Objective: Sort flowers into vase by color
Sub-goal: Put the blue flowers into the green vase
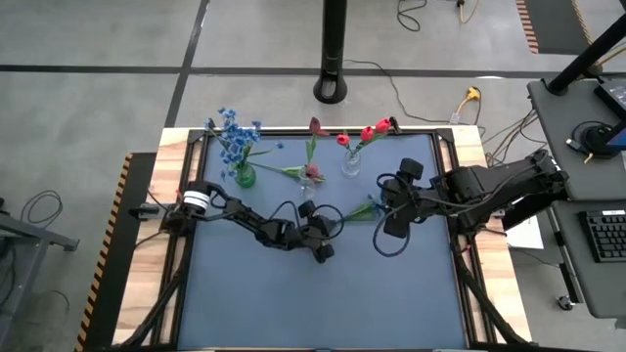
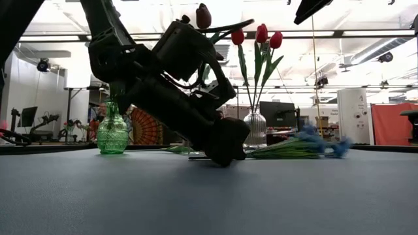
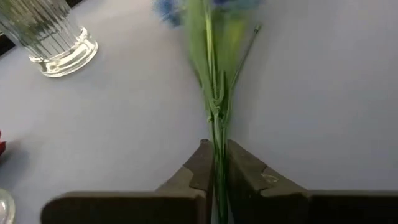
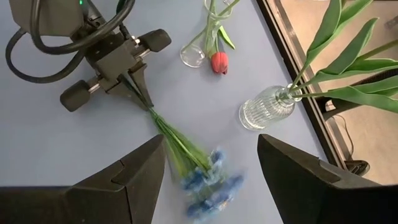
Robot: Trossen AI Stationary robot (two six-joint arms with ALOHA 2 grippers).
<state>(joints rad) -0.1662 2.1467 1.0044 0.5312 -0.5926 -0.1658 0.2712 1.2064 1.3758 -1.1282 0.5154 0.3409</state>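
A blue flower [image 4: 205, 177] with several thin green stems lies on the blue-grey table top [image 1: 293, 303], near its middle. My left gripper [image 3: 216, 157] is down at the table and shut on its stem end; the blossoms [image 2: 320, 143] point toward the table's right. My right gripper [image 4: 211, 146] hangs open above the blossoms and touches nothing. At the far side, a green vase [image 1: 245, 176] holds blue flowers [image 1: 233, 137], and a ribbed clear vase [image 1: 350, 164] holds red flowers [image 2: 261, 34]. My left gripper pinches the blue flower's bundle of green stems [image 3: 216, 124] at its bare end between the two fingers [image 3: 249, 171]. The fingers slant down from the table's left and lie in line with the stems. The stems and blossoms [image 4: 208, 180] rest on the table beyond the fingertips.
A second small clear vase [image 4: 194, 55] stands between the two others, with a red bud [image 4: 219, 62] drooping beside it. A black frame [image 1: 445, 166] edges the table. Cables loop around both arms. The near half of the table is bare.
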